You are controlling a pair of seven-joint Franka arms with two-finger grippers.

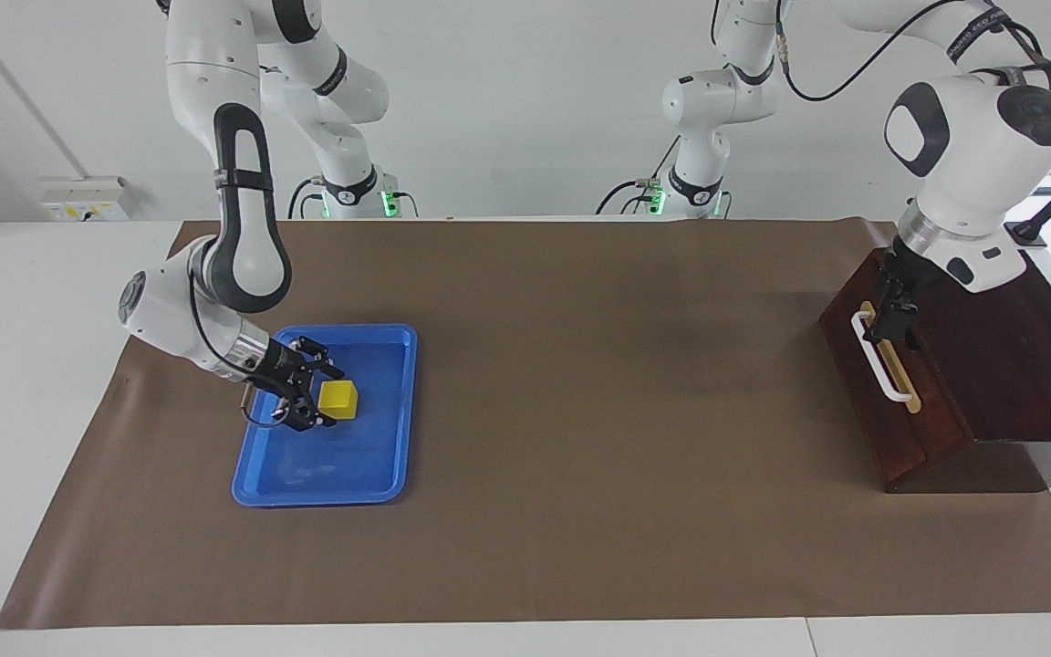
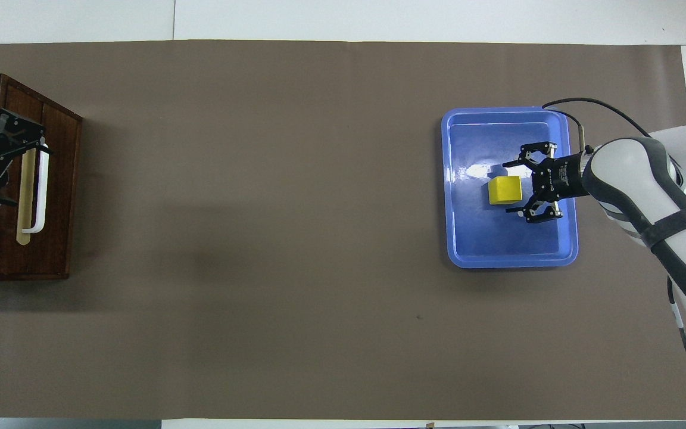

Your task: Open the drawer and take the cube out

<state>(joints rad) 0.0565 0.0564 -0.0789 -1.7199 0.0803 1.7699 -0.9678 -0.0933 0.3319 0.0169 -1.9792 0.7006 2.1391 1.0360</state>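
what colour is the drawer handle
White, on a tan strip; the drawer handle shows best in the overhead view.

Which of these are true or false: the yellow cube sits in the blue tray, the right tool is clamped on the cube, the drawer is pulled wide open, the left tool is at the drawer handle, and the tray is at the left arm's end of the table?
1. The yellow cube sits in the blue tray. True.
2. The right tool is clamped on the cube. False: its fingers are spread, with the cube free between them.
3. The drawer is pulled wide open. False: its front looks flush with the cabinet and no interior shows.
4. The left tool is at the white handle. True.
5. The tray is at the left arm's end of the table. False: it lies at the right arm's end.
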